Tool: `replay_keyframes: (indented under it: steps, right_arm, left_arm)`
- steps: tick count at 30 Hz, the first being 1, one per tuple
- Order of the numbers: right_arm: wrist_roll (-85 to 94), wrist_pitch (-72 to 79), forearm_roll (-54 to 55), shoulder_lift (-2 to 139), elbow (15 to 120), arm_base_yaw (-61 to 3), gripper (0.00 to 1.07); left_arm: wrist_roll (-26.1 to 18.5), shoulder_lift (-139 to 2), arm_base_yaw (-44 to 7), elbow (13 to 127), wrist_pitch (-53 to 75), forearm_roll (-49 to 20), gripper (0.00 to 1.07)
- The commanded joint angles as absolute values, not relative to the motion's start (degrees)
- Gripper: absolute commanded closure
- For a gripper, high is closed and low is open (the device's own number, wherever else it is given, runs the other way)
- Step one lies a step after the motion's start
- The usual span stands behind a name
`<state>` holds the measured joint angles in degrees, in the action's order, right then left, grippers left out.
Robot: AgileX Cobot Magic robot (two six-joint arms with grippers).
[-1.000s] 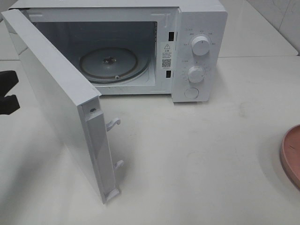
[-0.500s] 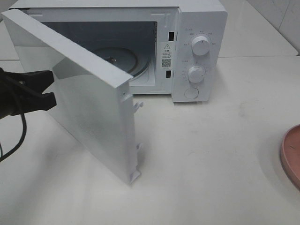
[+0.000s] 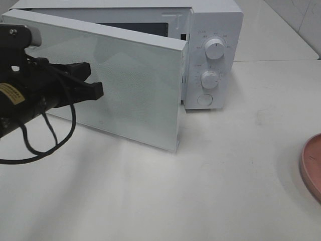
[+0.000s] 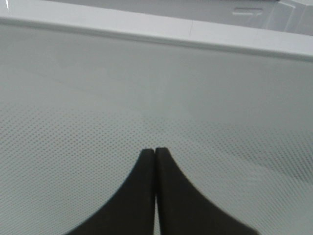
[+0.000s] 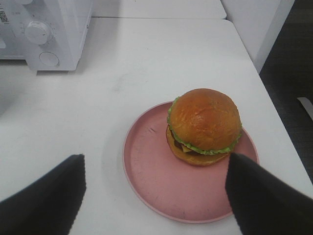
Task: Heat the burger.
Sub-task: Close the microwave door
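Observation:
The burger [image 5: 204, 125], with a golden bun and green lettuce, sits on a round pink plate [image 5: 156, 181] in the right wrist view. My right gripper [image 5: 155, 164] hovers open above the plate, its dark fingers [image 5: 49, 196] wide apart with nothing between them. In the high view only the plate's edge [image 3: 312, 165] shows at the far right, and the burger is out of frame. My left gripper [image 3: 95, 90] is shut, its tips [image 4: 155, 152] pressed against the outside of the white microwave door [image 3: 135, 85]. The door stands partly open.
The white microwave [image 3: 213, 55] stands at the back of the white table, with two dials and a round button on its right panel. The left arm's black cable loops below the arm. The table's right edge drops off beside the plate.
The microwave door has swung from wide open toward the oven, hiding the glass turntable. My left gripper has moved right, following the door. The plate has not moved.

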<state>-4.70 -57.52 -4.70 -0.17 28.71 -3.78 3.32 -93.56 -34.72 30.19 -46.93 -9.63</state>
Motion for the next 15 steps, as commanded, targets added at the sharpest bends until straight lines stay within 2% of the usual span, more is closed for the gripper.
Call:
replay_keyframes:
  steps: [1,8,10,15]
  right_arm:
    - [-4.07,-57.01,-4.93,-2.06,28.59,-3.50,0.31]
    - [-4.07,-57.01,-4.93,-2.06,28.59,-3.50,0.31]
    - [-4.07,-57.01,-4.93,-2.06,28.59,-3.50,0.31]
    - [-4.07,-57.01,-4.93,-2.06,28.59,-3.50,0.31]
  left_arm:
    - [0.00,-96.09,-37.70,34.43,-46.87,-15.01,1.07]
    - [-0.63,-100.15,-40.57,39.65,-46.75,-19.37,1.07]
    - [-4.81,-102.85,-42.23,44.06,-45.38,-23.49,1.07]
    - [-8.48,-105.42,-43.37,48.76,-42.91,-27.56,1.07]
